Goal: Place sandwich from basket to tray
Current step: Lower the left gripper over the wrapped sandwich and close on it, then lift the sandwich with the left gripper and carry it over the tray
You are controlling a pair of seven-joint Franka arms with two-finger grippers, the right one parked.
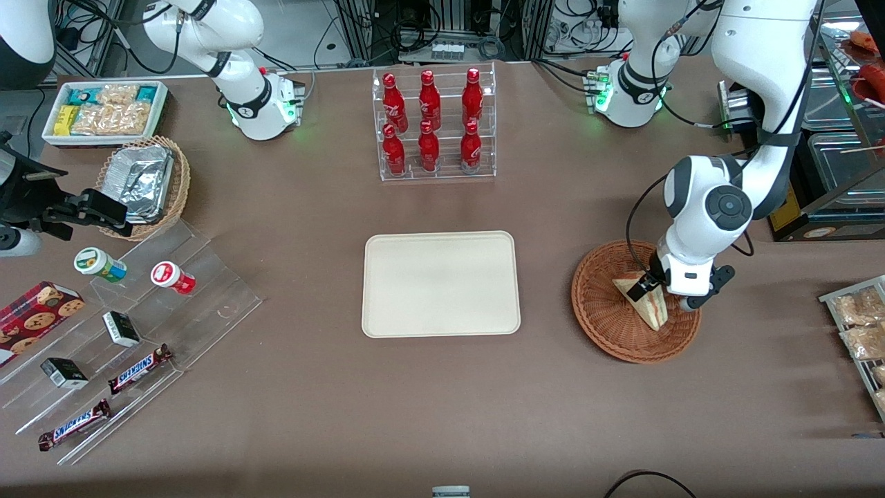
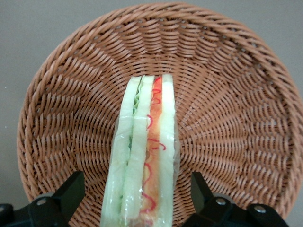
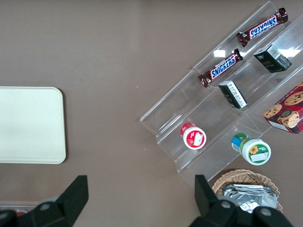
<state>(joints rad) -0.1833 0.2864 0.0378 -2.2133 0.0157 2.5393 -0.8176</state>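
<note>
Centrally, smooth cream rectangular tray (image 1: 441, 283) with rounded corners and low rim, bare. Toward the working arm's end, round woven wicker basket (image 1: 632, 302), holding wrapped triangular sandwich (image 1: 647, 301) on edge. Lowered into it from above, gripper (image 2: 137, 191), black fingers (image 2: 71, 191) spread wide, flanking the wedge without touching.

Front camera high over the counter (image 1: 442, 408), wrist camera close above the basket (image 2: 246, 94), seen lower right in front view, gripper (image 1: 665, 296) there
</note>
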